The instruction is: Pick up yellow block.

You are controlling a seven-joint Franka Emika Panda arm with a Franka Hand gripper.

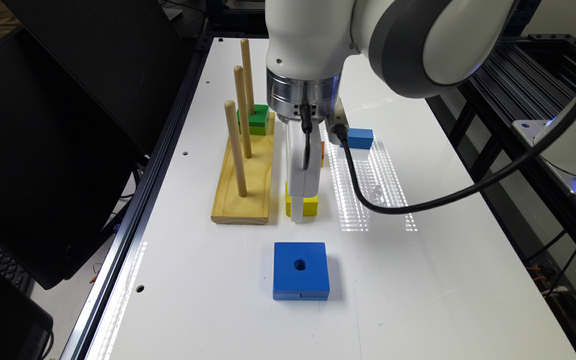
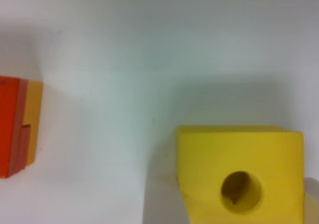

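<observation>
Yellow plastic, square, with 1 round centre hole: the yellow block is sitting flat on the white tabletop, just beside the near end of the pale wooden peg base carrying 3 upright dowels. The white gripper is standing vertically over the block and is hiding much of it in the exterior view. In the wrist view the block is lying close under the camera, its hole plainly visible, apart from the orange-topped block with a yellow lower layer. Whether the gripper is spread, pressed together or pinching the block cannot be told from either view.

Risks, as judged:
1. The block is appearing nearly square to the wrist view's frame; a skewed closure is likely to bear on corners and twist the block out.
2. The wooden base is lying close alongside; a finger descending on that side is at risk of striking it.
3. An off-centre grasp is risking a tilt and a drop on lifting.

The large blue square block, the small blue block and the green block on the far dowel are lying well clear.
</observation>
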